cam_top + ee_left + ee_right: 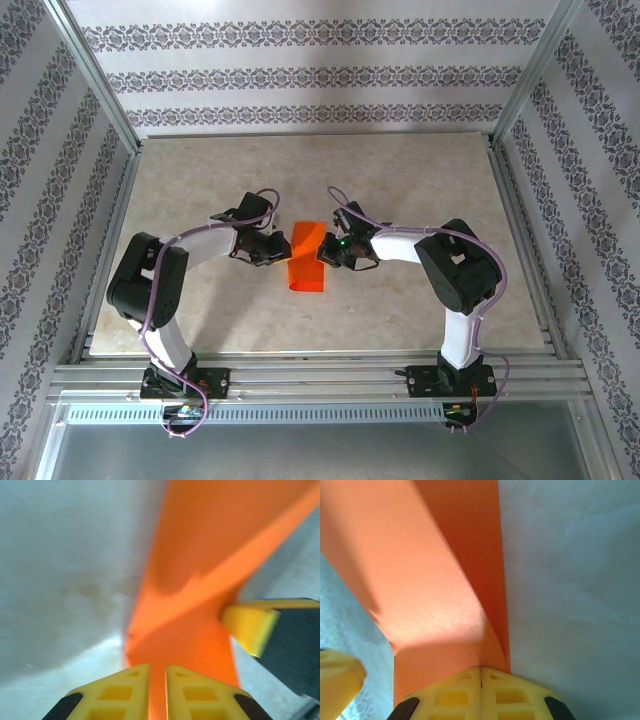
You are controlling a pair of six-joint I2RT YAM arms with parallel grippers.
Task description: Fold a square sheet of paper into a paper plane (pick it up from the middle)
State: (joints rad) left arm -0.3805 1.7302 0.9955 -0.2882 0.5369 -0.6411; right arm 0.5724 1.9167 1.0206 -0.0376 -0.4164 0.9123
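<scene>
Left claw [157, 692]: part open over orange paper [200, 555] | right claw [481, 692]: clamped on same paper

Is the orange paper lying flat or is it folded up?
Folded. The paper is a narrow strip, with one layer bent over another along a crease, pinched by the right tool.

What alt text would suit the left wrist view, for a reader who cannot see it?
Folded orange paper runs up the picture from the left end effector, whose two yellow fingers stand slightly apart over it at the bottom. The right end effector, yellow too, meets the paper from the right, over a pale table.
</scene>
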